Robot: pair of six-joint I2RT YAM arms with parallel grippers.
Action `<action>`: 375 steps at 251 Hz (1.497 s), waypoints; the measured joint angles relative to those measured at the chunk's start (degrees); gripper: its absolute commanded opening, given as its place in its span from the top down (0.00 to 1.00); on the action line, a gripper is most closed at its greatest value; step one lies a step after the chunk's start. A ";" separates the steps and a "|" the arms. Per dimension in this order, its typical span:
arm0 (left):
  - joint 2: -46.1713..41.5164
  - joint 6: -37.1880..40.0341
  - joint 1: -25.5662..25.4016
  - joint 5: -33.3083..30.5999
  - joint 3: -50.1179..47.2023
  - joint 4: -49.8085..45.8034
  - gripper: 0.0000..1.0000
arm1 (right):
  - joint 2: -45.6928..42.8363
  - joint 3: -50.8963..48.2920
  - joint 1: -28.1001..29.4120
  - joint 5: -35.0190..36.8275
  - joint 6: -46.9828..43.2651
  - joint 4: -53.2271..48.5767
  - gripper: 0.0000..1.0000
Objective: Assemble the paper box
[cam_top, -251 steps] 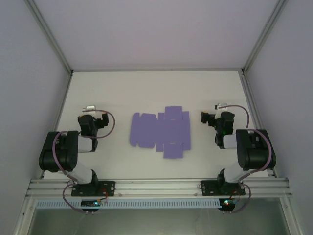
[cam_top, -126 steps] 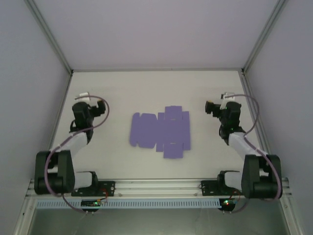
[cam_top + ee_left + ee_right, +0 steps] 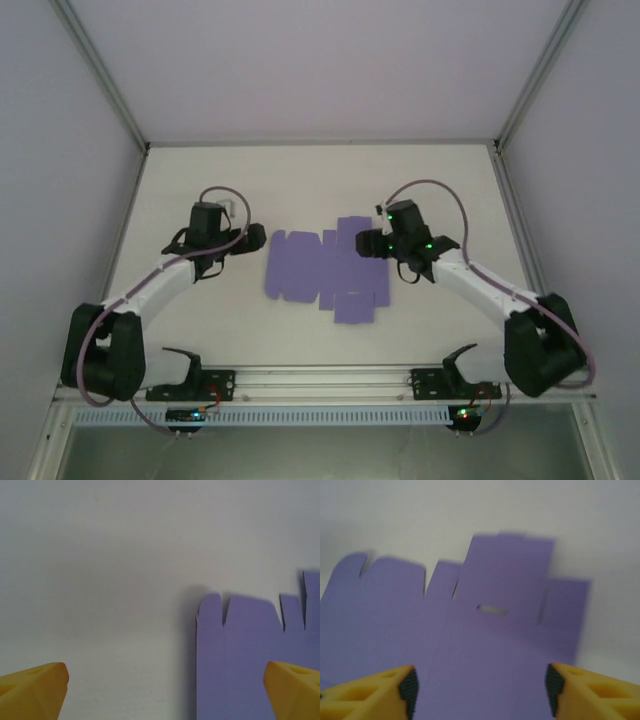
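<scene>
Right end effector (image 3: 480, 685) above the flat, unfolded lavender paper box (image 3: 310, 266).

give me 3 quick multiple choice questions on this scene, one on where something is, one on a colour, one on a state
1. Where does the paper sheet lie?
A) between the left gripper and the right gripper
B) against the back wall
C) on an arm's base

2. What colour is the sheet?
A) green
B) purple
C) red

3. What state is the sheet in?
A) folded into a closed box
B) crumpled
C) flat, unfolded

Answers:
1 A, the top view has a gripper at each end of it.
2 B, it looks purple in every view.
3 C, its flaps lie spread on the table.
</scene>
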 measured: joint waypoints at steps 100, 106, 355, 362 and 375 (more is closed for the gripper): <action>11.89 -4.61 -1.33 17.16 -1.20 6.32 0.03 | 15.41 -0.04 0.59 -4.07 3.54 0.48 0.45; 12.52 -4.87 -1.53 18.03 -1.38 7.19 0.05 | 15.54 -0.09 0.50 -4.11 3.54 1.05 0.45; -10.91 -15.30 -4.02 30.01 -3.52 23.39 1.00 | -13.86 -4.79 -20.81 -24.50 -5.27 2.10 0.12; -12.52 -15.67 -4.02 29.94 -3.58 23.41 1.00 | -14.40 -5.16 -21.66 -26.71 -5.27 2.14 0.16; -15.39 -16.50 -4.02 29.68 -3.91 23.47 1.00 | -15.15 -5.73 -22.58 -30.32 -5.40 2.38 0.23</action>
